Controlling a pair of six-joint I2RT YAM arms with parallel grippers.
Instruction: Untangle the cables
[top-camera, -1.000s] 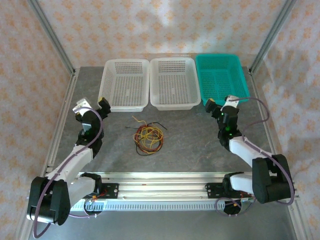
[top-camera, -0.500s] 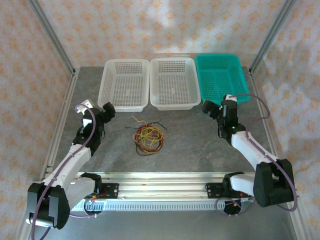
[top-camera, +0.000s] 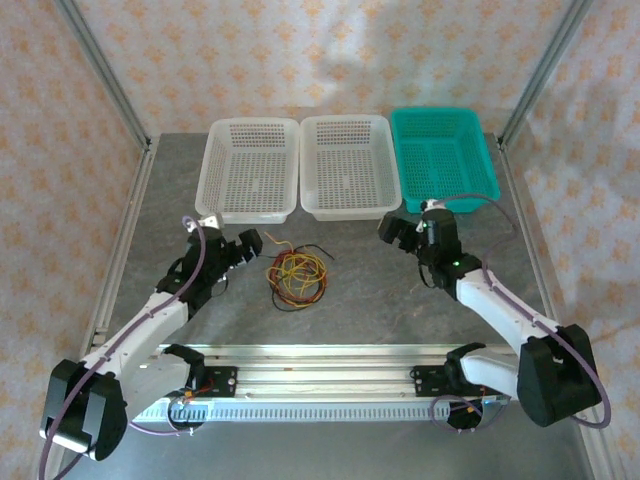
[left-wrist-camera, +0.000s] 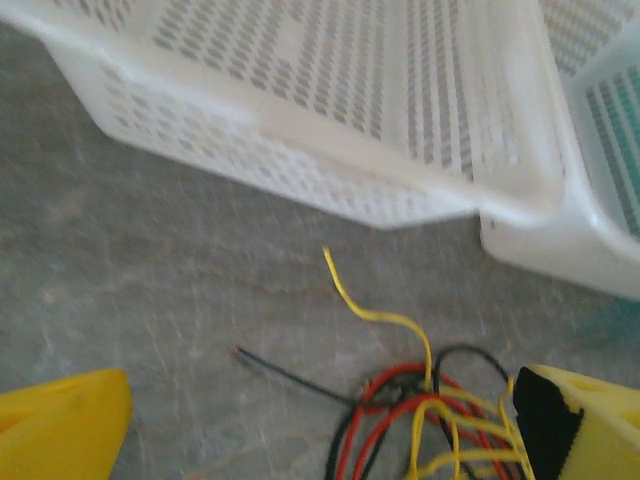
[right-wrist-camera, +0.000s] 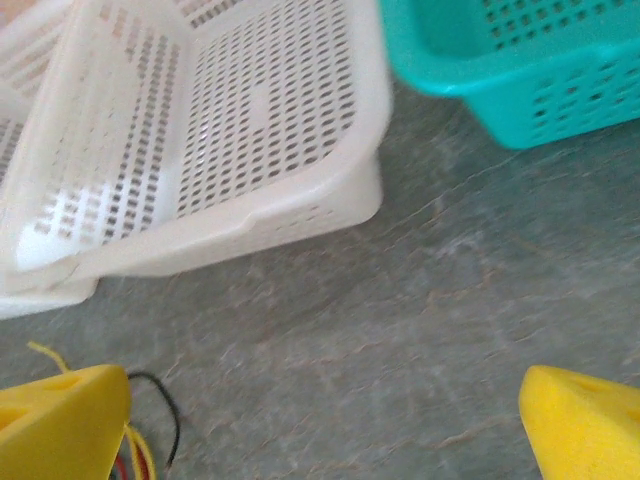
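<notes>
Left gripper (top-camera: 240, 255), right gripper (top-camera: 395, 232), jaws spread, cables (top-camera: 296, 276) on table (top-camera: 400, 300), outside baskets (top-camera: 345, 165).

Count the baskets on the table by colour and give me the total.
White: 2, the left white basket and the middle white basket
Teal: 1, the teal basket
Total: 3
</notes>
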